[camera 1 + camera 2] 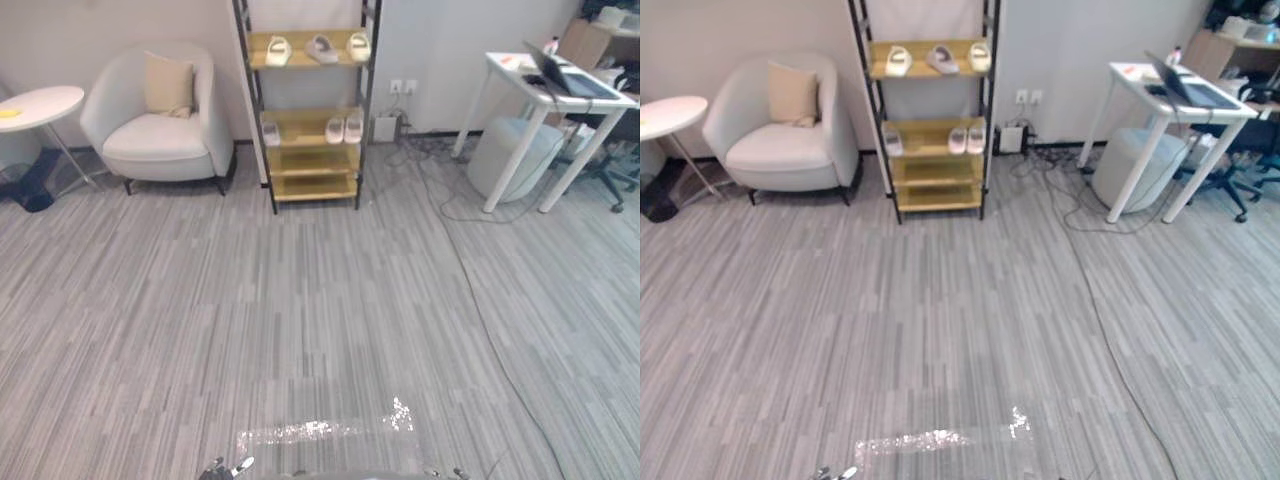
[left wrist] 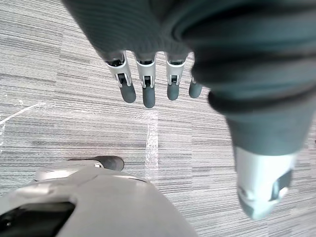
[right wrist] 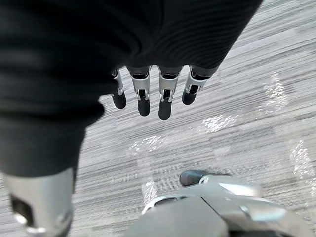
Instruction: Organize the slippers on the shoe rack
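1. The left hand hangs over the carpet, its fingers straight and relaxed, holding nothing.
2. An armchair stands just left of the shoe rack, which is against the far wall, well apart from the robot.
3. Three slippers lie loosely spaced on the rack's top shelf, the middle one askew. The shelf below carries a lone slipper at its left end and a neat pair at its right.
4. The slippers look light, soft and bendy, and probably not slippery. A pinch across the strap or the sole's edge should hold one.
5. The right hand hangs with its fingers extended and is also empty.
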Available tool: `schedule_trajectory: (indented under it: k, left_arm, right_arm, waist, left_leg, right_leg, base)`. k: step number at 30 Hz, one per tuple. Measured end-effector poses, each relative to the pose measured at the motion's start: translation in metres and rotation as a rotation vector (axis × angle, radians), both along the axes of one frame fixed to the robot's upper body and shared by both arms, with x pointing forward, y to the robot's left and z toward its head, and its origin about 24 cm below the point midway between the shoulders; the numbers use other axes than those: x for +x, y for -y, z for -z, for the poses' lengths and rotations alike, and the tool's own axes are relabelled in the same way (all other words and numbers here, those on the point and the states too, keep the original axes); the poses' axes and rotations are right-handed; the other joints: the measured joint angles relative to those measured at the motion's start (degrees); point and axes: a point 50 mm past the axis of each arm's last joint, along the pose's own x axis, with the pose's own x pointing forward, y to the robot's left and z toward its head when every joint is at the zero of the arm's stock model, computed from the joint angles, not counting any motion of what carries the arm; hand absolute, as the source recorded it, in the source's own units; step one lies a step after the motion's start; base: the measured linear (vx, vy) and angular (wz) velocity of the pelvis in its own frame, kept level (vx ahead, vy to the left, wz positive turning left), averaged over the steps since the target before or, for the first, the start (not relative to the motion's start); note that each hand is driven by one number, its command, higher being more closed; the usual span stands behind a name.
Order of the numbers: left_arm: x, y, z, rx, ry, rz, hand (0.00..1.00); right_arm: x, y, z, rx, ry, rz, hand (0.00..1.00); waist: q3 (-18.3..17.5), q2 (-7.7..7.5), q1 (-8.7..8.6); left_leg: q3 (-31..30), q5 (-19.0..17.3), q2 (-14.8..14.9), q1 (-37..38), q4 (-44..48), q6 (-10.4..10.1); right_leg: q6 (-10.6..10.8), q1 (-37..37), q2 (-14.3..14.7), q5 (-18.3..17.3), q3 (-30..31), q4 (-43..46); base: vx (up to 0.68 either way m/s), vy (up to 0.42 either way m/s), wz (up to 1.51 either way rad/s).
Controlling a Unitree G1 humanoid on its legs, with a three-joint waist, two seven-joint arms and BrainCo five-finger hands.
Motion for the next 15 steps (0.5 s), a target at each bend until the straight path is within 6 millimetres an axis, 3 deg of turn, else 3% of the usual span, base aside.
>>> schedule_trajectory:
  k: [10,15]
  left_arm:
    - [0.011,0.002,-0.001,0.012,0.031,0.039,0.0]
    - [0.014,0.003,-0.002,0.011,0.039,0.039,0.0]
  right_arm:
    - [0.033,-0.003,-0.005,-0.006,0.082,-0.017,0.0]
    - [0.05,-0.022,-0.006,0.037,0.129,-0.034,0.0]
  waist:
    - [1.6,0.14,0.83]
    - [2.2,0.15,1.39]
  left_leg:
    - [0.1,0.6,0.2,3.2,-3.0,-0.9]
    - [-0.2,0.6,0.3,3.8,-3.6,-0.9]
  right_leg:
    - [1.5,3.4,0.6,-0.2,-1.0,-2.9]
    - [2.0,3.9,0.7,-0.5,-1.8,-2.9]
  base:
    - [0.06,-0.02,0.02]
    - [-0.03,-0.015,0.06]
